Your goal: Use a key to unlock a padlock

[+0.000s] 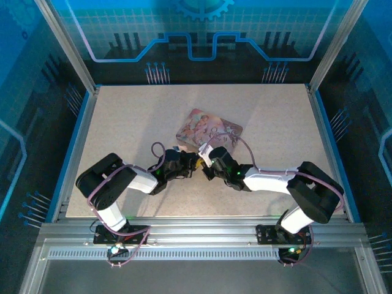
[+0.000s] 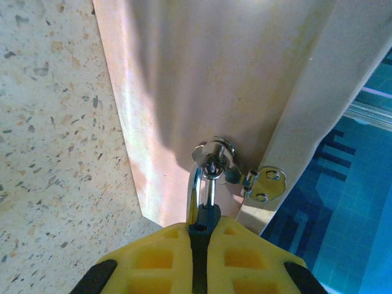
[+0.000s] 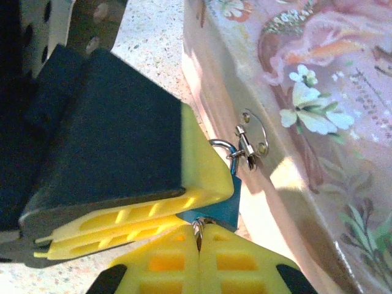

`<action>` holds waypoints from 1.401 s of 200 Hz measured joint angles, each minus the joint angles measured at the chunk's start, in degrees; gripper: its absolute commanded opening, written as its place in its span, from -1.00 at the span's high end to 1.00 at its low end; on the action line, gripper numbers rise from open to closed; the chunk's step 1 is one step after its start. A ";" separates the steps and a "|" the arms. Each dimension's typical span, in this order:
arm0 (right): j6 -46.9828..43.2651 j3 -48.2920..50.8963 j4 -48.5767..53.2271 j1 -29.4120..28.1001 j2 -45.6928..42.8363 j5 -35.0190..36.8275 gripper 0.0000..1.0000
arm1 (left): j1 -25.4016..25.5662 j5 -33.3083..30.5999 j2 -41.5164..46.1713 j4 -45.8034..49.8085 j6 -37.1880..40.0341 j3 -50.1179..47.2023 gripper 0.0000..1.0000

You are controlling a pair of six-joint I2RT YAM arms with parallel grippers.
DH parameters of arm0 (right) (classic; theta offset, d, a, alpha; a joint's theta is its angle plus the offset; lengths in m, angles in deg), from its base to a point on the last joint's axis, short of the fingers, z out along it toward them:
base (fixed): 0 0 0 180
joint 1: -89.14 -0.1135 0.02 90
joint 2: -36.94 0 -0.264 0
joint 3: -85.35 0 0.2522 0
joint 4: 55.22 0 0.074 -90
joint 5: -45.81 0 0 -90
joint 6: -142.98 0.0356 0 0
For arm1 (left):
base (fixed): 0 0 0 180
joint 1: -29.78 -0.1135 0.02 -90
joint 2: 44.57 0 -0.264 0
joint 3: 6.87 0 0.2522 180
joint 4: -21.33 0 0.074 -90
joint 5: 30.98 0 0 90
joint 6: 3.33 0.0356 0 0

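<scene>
The bluish padlock (image 3: 224, 207) hangs by its metal shackle (image 3: 223, 146) from the clasp (image 3: 247, 147) on the pink tin's front wall. My left gripper (image 2: 205, 222) is shut on the padlock body, and its shackle (image 2: 202, 182) runs up to the clasp ring (image 2: 214, 152). My right gripper (image 3: 198, 237) is shut on the thin metal key (image 3: 197, 228), whose tip touches the padlock's underside. In the top view the left gripper (image 1: 193, 163) and the right gripper (image 1: 206, 166) meet tip to tip at the tin's near edge; padlock and key are hidden there.
The pink illustrated tin (image 1: 209, 130) lies flat mid-table, just beyond both grippers. The left gripper's yellow fingers (image 3: 199, 174) crowd the right wrist view from the left. Speckled tabletop (image 1: 135, 122) extends all around, bounded by aluminium rails (image 1: 202, 228) in front.
</scene>
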 measured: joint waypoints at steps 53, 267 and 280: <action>13.70 2.34 -4.61 1.55 0.07 -4.17 1.00 | 0.02 -0.33 0.00 0.00 0.22 -0.07 1.00; 30.10 6.58 -12.35 3.30 1.31 -11.13 1.00 | -0.04 0.07 4.48 4.76 4.00 -0.35 0.01; 31.39 7.37 -13.77 3.65 1.31 -12.00 1.00 | -0.79 0.15 7.54 7.52 5.51 -0.37 -0.02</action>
